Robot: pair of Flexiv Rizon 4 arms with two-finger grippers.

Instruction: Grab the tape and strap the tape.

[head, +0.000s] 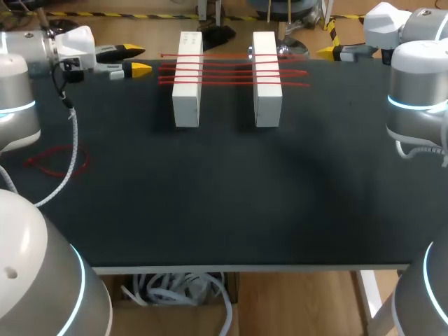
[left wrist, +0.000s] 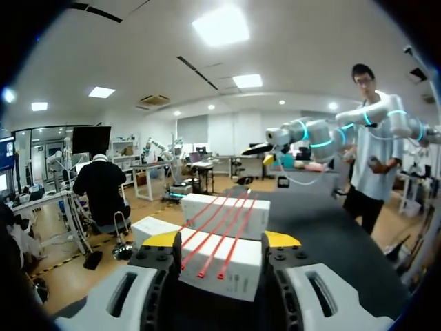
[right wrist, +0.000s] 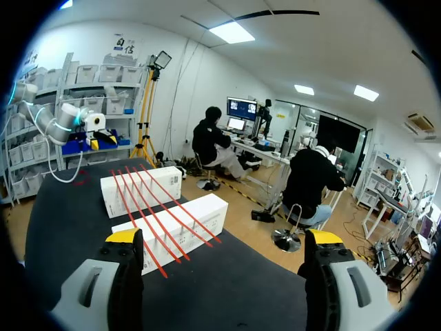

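Observation:
Several red tape straps [head: 231, 70] lie side by side across two white boxes, one [head: 187, 80] left and one [head: 267, 80] right, at the table's far middle. One more red strap [head: 54, 161] lies curled on the black table at the left. My left gripper [head: 134, 59] hovers at the far left, pointing at the boxes, fingers apart with nothing between them. In its wrist view the left gripper [left wrist: 222, 241] has the strapped boxes [left wrist: 227, 265] just ahead. My right gripper [head: 329, 50] hangs at the far right, and the right gripper [right wrist: 224, 238] stands wide open and empty, the straps [right wrist: 155, 221] ahead of it.
The black table [head: 231, 210] stretches bare toward its front edge. A grey cable [head: 70, 133] droops from my left arm over the curled strap. Each arm's elbow stands over a side edge of the table.

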